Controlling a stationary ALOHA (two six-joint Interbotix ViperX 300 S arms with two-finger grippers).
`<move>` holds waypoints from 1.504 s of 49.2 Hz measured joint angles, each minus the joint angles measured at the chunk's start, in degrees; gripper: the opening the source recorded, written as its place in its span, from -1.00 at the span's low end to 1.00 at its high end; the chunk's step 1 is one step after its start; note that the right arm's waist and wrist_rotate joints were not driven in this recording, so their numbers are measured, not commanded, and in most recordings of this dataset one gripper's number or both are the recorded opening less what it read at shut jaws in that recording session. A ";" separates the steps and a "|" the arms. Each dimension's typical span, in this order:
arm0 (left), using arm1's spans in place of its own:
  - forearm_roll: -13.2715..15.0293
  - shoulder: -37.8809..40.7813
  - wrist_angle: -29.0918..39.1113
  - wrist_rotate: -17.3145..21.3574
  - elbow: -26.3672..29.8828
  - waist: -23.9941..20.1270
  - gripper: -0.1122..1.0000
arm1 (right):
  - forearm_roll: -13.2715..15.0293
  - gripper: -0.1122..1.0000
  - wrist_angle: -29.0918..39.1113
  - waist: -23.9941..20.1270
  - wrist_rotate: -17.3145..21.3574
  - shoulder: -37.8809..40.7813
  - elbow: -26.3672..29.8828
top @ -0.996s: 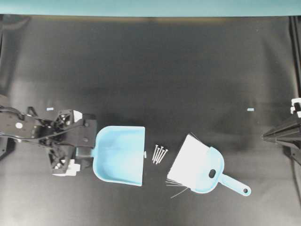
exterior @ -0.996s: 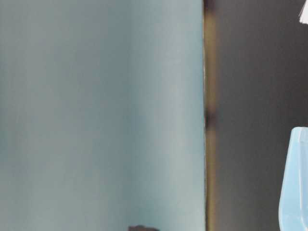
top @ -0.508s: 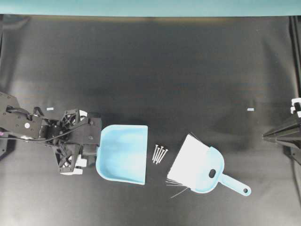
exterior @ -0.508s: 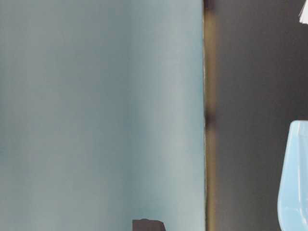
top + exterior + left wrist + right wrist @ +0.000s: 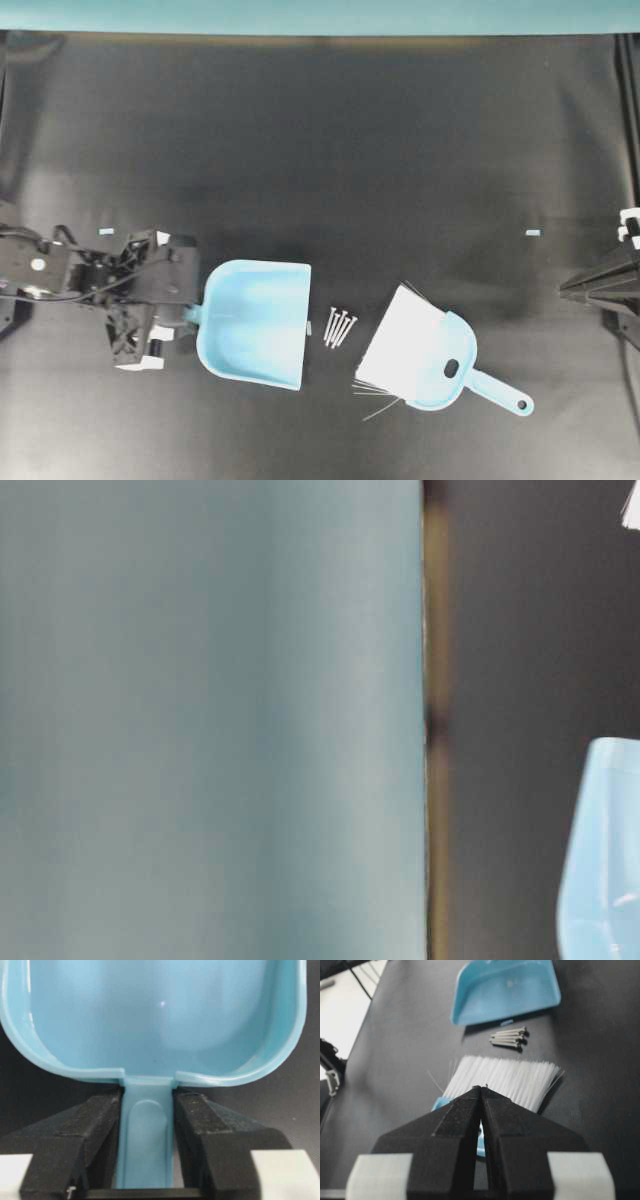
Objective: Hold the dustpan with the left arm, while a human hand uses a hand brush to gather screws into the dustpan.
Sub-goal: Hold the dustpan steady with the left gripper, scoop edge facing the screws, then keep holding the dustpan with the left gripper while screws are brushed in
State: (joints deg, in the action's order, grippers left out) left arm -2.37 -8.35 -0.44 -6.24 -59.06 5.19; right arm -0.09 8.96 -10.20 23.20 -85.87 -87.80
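Now dustpan point(image 5: 255, 322) lengthwise left-right, mouth facing screws point(image 5: 340, 326).

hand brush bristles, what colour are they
White. The hand brush has a fan of white bristles on a light blue body, seen best in the right wrist view.

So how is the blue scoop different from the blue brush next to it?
The dustpan is a hollow scoop with nothing in it; the hand brush carries a wide fan of white bristles.

The dustpan's short handle sits between the fingers of the left claw; nothing touches the brush, which lies loose on the table.

The dustpan lies left of the screws, the brush right of them.

Both are light blue plastic.
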 measured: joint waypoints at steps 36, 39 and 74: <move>0.00 -12.04 8.61 0.26 -2.02 -2.55 -0.25 | -0.09 -0.80 0.00 0.00 0.00 0.00 0.00; -0.09 -10.11 8.88 0.79 -1.76 -2.81 -0.25 | -0.09 -0.80 0.00 0.00 0.00 0.00 0.00; -0.09 1.49 11.34 4.39 5.10 -3.96 -0.25 | -0.09 -0.80 -0.09 0.00 -0.09 -0.09 0.00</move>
State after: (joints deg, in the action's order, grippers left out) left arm -2.46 -6.86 10.90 -1.85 -53.96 1.23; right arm -0.18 8.88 -10.20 23.12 -85.96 -87.80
